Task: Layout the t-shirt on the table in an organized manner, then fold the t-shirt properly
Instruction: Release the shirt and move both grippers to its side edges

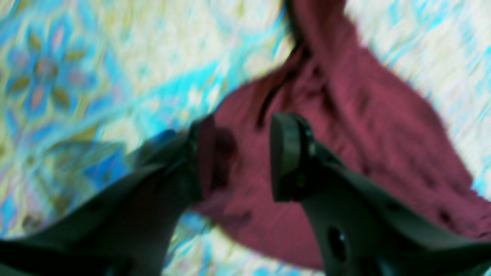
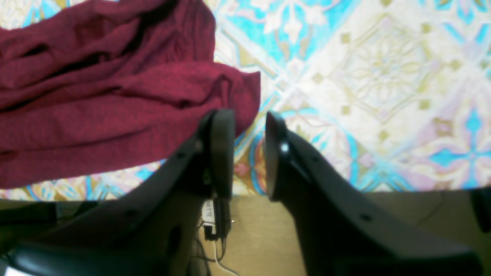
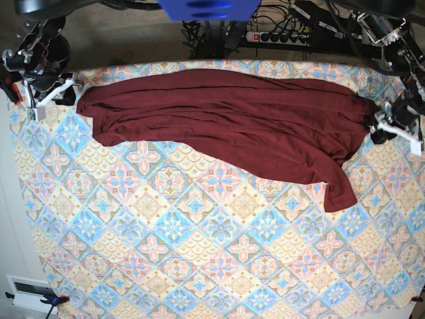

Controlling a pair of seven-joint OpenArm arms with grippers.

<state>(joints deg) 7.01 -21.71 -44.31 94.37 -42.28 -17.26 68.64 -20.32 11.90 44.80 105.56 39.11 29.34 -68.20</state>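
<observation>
Covering most of your view, the patterned tabletop [image 3: 199, 266] carries the maroon t-shirt [image 3: 226, 119], stretched in a rumpled band across its far half with one sleeve trailing toward you. Your left gripper [image 1: 234, 157] hangs over one end of the cloth, jaws apart with nothing clamped. Your right gripper [image 2: 249, 153] sits beside the other end, jaws parted and empty.

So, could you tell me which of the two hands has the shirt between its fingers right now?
Neither hand: the maroon t-shirt cloth lies on the table below the left hand's parted fingers. The right hand is also parted, but only the table shows between.
</observation>
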